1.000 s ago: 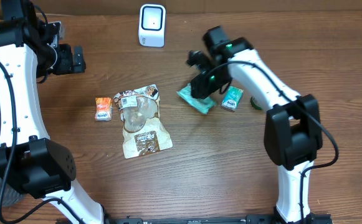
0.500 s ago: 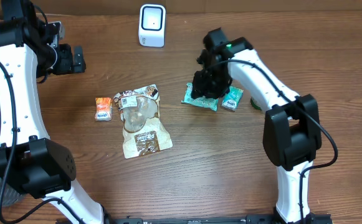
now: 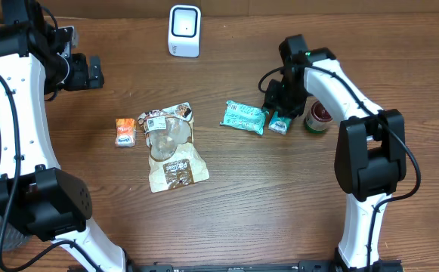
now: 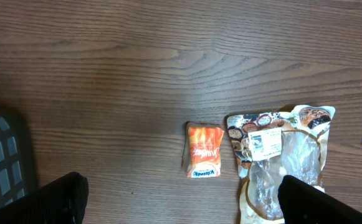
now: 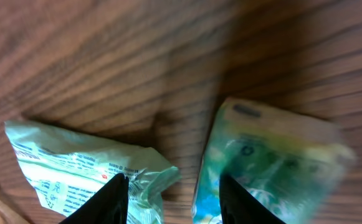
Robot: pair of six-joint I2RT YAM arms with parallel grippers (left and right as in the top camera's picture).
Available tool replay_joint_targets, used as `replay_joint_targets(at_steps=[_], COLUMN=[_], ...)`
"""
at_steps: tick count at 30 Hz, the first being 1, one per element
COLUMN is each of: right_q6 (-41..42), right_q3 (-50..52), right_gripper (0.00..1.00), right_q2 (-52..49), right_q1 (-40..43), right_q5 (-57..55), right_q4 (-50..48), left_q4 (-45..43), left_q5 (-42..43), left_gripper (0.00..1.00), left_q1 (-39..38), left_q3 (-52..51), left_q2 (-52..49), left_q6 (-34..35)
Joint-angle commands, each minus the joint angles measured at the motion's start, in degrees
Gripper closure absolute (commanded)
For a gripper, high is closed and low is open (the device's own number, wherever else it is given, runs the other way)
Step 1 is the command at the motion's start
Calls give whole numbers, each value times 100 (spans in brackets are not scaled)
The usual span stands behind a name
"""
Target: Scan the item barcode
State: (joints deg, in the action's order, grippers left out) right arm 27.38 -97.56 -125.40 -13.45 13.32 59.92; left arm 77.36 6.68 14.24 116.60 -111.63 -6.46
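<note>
The right gripper (image 3: pixel 274 100) is hovering low over the wooden table (image 3: pixel 242 211), jaws partly spread and pinching nothing. In its wrist view the flat teal foil packet (image 5: pixel 87 168) is lying by one finger and the small teal-green pouch (image 5: pixel 268 162) by the other, with bare wood between them. Overhead, the packet is sitting flat at the pouch's nine o'clock, just beside it. A round green can with a red top (image 3: pixel 318 117) is standing at its three o'clock. The white box-shaped barcode scanner (image 3: pixel 184 30) is standing at the table's twelve o'clock, well apart from the packet. The left gripper (image 3: pixel 92 72) is hanging at ten o'clock, jaws spread wide and empty.
</note>
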Motion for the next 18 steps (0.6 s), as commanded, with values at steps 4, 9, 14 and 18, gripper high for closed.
replay_joint_targets(at_steps=[4,9,14,18], right_q6=[76,74,70,188], right_q3=[391,413,422,538], right_gripper=[57,58,57,58], right_q2=[109,109,109,107], right_q1=[-105,-105,-144,-275], right_q5=[481,479,479,483], right_q4=[-352,-439,-564,-758], left_q4=[-4,-4,-4,-4], left_q5=[39,39,39,39], left_gripper=[0,0,0,0], left_q1=[-44,-44,-44,-44], left_q3=[-26,-26,-26,-26], left_q2=[85,85,85,85], left_q6=[-125,-125,-125,-125])
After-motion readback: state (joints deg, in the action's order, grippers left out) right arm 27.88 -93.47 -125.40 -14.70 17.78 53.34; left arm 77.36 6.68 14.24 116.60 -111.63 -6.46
